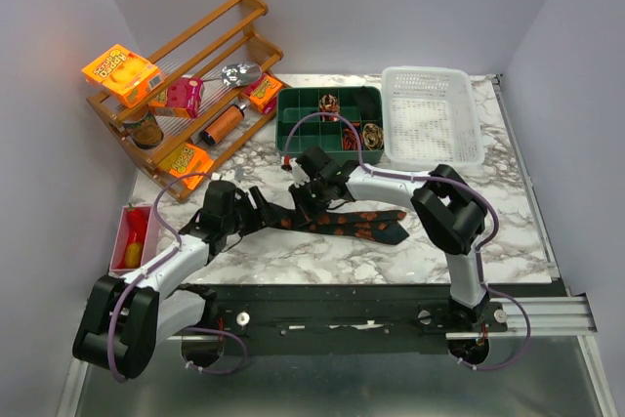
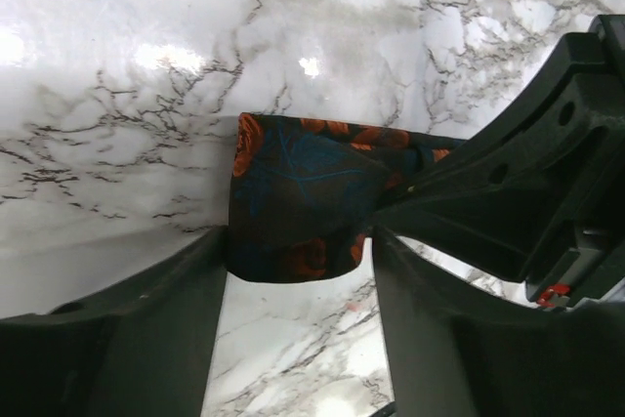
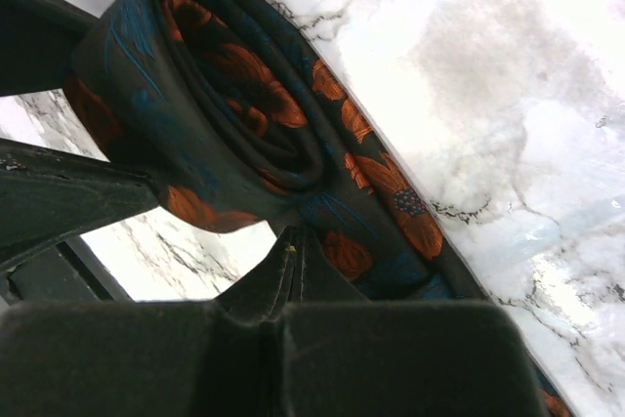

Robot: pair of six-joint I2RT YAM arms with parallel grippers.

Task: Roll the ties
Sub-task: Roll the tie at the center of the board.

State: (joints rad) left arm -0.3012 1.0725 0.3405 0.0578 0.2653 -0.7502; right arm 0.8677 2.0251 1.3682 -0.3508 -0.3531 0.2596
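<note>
One of the ties [image 1: 356,225] lies on the marble table [image 1: 322,256], dark with orange flowers. Its left end is wound into a coil [image 3: 220,95], and the rest trails off to the right. My left gripper [image 2: 298,246] is open, one finger [image 2: 146,339] on each side of the coil [image 2: 298,197]. My right gripper [image 3: 293,246] is shut, its tips resting against the fabric at the foot of the coil. In the top view both grippers meet over the tie's left end, the left gripper [image 1: 256,208] from the left and the right gripper [image 1: 311,194] from the right.
A green divided tray [image 1: 293,134] at the back holds small rolled coils [image 1: 329,104]. A white basket [image 1: 430,114] stands to its right, and a wooden rack [image 1: 186,85] with orange packets stands at the back left. Beside the left arm is a red bin [image 1: 137,236].
</note>
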